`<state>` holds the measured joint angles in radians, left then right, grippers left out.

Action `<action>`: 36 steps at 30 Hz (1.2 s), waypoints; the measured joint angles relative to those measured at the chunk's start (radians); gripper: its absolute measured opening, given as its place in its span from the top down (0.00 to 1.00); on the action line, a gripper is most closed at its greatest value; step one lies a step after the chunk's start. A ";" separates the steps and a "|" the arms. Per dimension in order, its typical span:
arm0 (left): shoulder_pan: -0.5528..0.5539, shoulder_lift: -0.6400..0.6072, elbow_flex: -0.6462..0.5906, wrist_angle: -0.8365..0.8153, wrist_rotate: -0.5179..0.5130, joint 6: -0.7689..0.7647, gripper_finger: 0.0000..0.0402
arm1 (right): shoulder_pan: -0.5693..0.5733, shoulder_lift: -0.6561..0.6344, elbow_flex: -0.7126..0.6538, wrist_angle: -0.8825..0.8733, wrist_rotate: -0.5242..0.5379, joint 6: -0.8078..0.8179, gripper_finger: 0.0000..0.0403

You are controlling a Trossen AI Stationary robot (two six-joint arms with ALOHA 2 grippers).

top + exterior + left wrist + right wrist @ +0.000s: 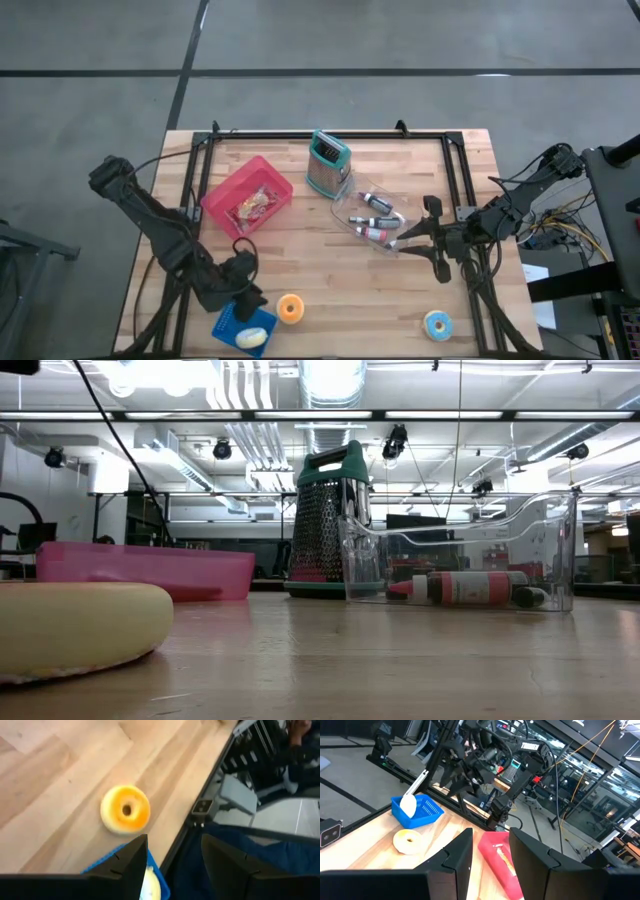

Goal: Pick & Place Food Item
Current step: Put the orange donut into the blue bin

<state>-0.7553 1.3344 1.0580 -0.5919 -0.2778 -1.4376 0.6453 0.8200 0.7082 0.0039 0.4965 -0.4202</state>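
A small blue basket (228, 325) sits at the table's near left edge with a pale yellow food piece (252, 337) lying in it. An orange donut (291, 309) lies flat on the wood just right of it. My left gripper (247, 300) hangs open above the basket's far side, with nothing between its fingers (131, 865). A blue-frosted donut (437, 324) lies at the near right. My right gripper (397, 243) stands open and level in the air over the right half, beside a clear container (372, 222).
A pink basket (247, 195) with wrapped snacks sits at the left centre. A metal grater with a green top (327, 163) stands at the far middle. The clear container holds several small bottles (465, 588). A black frame (330, 134) runs around the table.
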 joint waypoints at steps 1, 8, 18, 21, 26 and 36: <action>0.010 -0.001 0.000 0.000 -0.003 0.000 0.53 | 0.000 0.000 0.000 0.000 0.000 0.000 0.69; 0.120 0.004 0.000 -0.002 -0.008 0.000 0.53 | 0.000 0.000 0.000 0.000 0.000 0.000 0.69; 0.163 0.007 0.000 -0.002 0.069 0.015 0.53 | 0.000 0.000 0.000 0.000 0.000 0.000 0.69; 0.163 0.007 0.000 -0.001 0.068 0.002 0.53 | 0.000 0.000 0.000 0.000 0.000 0.000 0.69; 0.161 0.010 0.000 0.000 0.068 -0.086 0.53 | 0.000 0.000 0.000 0.000 0.000 0.000 0.69; 0.156 0.090 0.000 0.015 0.080 -0.176 0.53 | 0.000 0.000 0.000 0.000 0.000 0.000 0.69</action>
<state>-0.5995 1.4244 1.0580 -0.5767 -0.1981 -1.6134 0.6456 0.8200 0.7082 0.0036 0.4962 -0.4198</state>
